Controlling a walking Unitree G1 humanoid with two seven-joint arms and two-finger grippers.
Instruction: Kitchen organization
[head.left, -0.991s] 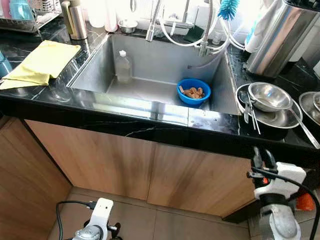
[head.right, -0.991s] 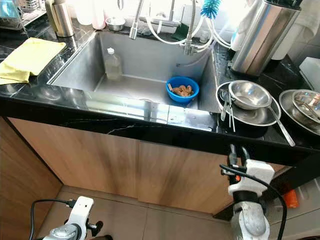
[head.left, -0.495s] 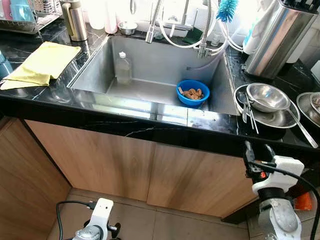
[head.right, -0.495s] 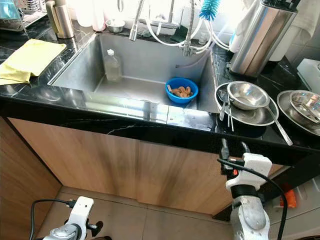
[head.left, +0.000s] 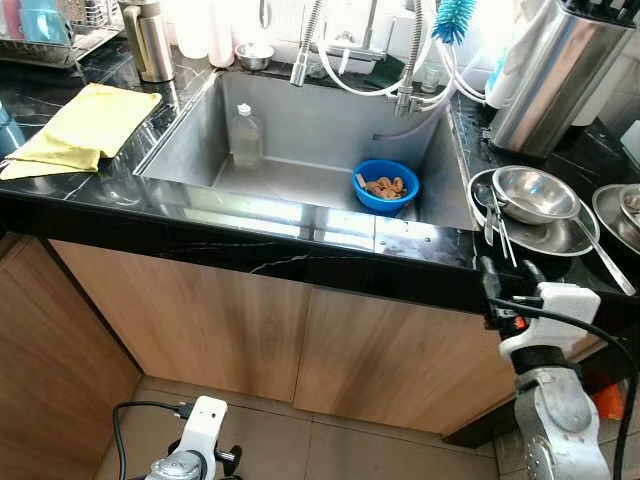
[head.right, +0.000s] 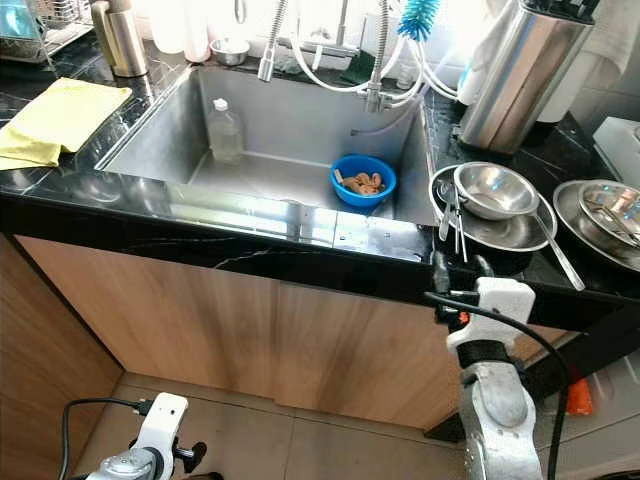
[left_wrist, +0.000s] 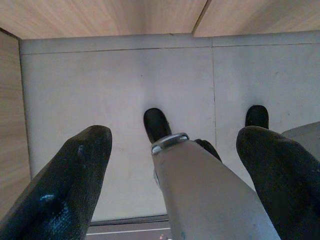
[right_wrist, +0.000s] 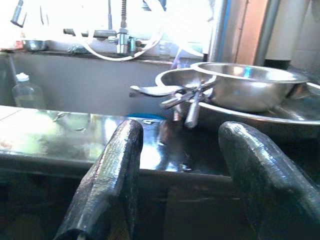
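Observation:
A steel sink (head.left: 300, 180) is set in the black stone counter (head.left: 300, 245). In it stand a blue bowl (head.left: 386, 184) with brown food scraps and a clear plastic bottle (head.left: 246, 133). To the right of the sink a steel bowl (head.left: 535, 192) rests on a steel plate (head.left: 560, 238), with utensils (head.left: 497, 225) lying over the plate's left rim. My right gripper (head.left: 508, 272) is open, raised to the counter's front edge just below that plate; its fingers (right_wrist: 117, 175) point at the bowl (right_wrist: 245, 85). My left gripper (left_wrist: 175, 137) hangs open low over the floor.
A yellow cloth (head.left: 85, 125) lies on the counter to the left, with a steel flask (head.left: 152, 40) and a dish rack (head.left: 50, 30) behind it. A tall steel container (head.left: 555, 75) stands at the back right, more steel dishes (head.left: 622, 208) at the far right. Wooden cabinet doors (head.left: 300, 340) face me.
My right gripper has risen from in front of the cabinet up to the counter's front edge. The left arm has not moved.

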